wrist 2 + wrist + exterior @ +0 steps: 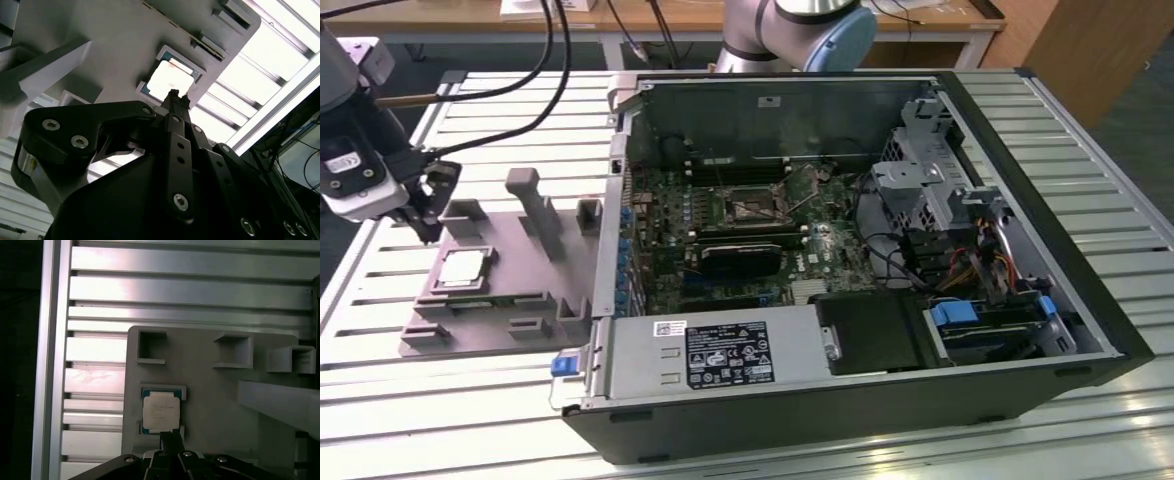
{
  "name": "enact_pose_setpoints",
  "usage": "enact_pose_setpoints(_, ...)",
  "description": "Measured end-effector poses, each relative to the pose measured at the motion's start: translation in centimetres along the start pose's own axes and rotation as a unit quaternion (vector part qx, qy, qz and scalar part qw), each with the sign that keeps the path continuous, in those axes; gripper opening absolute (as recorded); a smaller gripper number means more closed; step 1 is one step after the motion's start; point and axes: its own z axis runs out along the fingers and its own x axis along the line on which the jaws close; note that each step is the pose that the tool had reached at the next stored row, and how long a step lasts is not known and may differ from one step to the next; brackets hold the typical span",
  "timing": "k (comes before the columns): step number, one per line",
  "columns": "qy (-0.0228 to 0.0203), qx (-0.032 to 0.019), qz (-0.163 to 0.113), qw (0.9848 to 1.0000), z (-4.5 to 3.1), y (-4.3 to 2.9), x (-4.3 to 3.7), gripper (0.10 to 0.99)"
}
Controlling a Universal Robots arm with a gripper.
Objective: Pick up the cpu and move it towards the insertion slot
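**Exterior view**
- gripper (pixel 427 230): at the exterior view's left, poised over the grey fixture plate (pixel 494 335).
- cpu (pixel 464 268): lies flat in its recess on the plate, just below and beside the fingertips, and looks apart from them.
- insertion slot (pixel 750 207): silver frame with a dark centre, on the green circuit board (pixel 660 265) inside the open computer case (pixel 1014 330). It is well apart from the gripper, beyond the case wall.

**Second wrist view**
- gripper (pixel 176 97): fingertips drawn together to a narrow point, with nothing between them.
- cpu (pixel 167 77): directly beyond the tips, its bright top seated level in the pocket. Whether the tips touch it cannot be told here.

**First wrist view**
- gripper (pixel 170 439): one narrow dark tip, narrower than the chip.
- cpu (pixel 160 411): just ahead of the tip, with its nearest edge at the tip's end, sitting square in the pocket of the fixture plate (pixel 215 390).
- slatted metal table (pixel 95 290): beyond the plate, on the far side of the chip from the gripper.

**Status (judged)**
- Under way: the approach, with the gripper not yet lined up on the chip.
- Left: the grasp, the lift and the whole carry to the slot. The chip is not yet unseated.
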Motion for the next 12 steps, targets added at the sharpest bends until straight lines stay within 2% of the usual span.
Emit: enact_pose_setpoints(12, 0.0000, 0.0000, 0.000, 1.0000, 2.19, -0.08, 0.03, 0.102)
